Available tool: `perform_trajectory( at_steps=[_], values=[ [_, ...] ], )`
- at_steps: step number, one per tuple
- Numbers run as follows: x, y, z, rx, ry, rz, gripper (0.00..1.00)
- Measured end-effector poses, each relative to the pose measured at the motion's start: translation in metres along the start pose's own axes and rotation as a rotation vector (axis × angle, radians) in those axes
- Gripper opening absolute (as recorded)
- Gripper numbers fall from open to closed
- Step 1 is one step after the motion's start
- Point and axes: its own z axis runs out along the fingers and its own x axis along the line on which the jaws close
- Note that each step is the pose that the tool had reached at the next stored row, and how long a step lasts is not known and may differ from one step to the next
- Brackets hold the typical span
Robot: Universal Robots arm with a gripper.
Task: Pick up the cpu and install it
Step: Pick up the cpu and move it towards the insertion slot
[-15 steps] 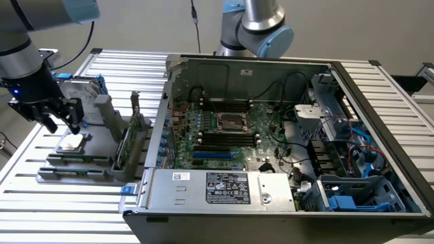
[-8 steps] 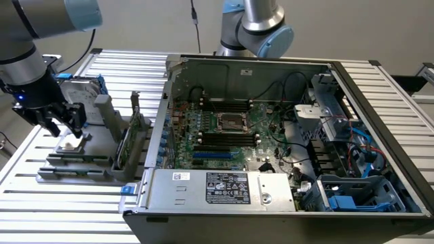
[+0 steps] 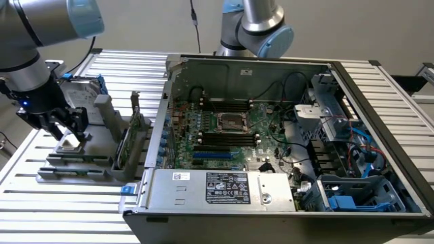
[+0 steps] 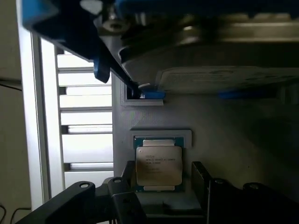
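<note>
the gripper (image 3: 68, 136) hangs low over a grey holder (image 3: 74, 165) at the exterior view's left, on the slatted table (image 3: 40, 208) beside the open computer case (image 3: 244, 66). the cpu (image 3: 70, 146) lies flat in a shallow square pocket on top of that holder, silver face up. i'd guess the pocket is there to keep the chip square and in a known spot, so the arm can come straight down on it. in the wrist view the cpu (image 4: 159, 165) sits level in its pocket with the dark fingers (image 4: 122, 198) standing one to each side of it. the jaws are spread wide and straddle the chip, just beside its edges, and i see no squeeze on it, so it looks lined up for a grip, not lifted. just behind the pocket a hard drive (image 4: 224, 51) in a blue frame stands on edge in the same holder, close enough that the arm has little room on that side. inside the case the square socket (image 3: 229, 122) waits bare in the middle of the board, between rows of long black memory slots (image 3: 227, 137), well apart from the chip.
</note>
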Motion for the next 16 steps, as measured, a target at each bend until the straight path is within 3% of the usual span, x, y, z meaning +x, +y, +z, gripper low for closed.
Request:
perform_trajectory(
  at_steps=[16],
  values=[
    [0.0002, -0.0039, 0.0083, -0.0158, 0.0005, -0.004, 0.60]
  ],
)
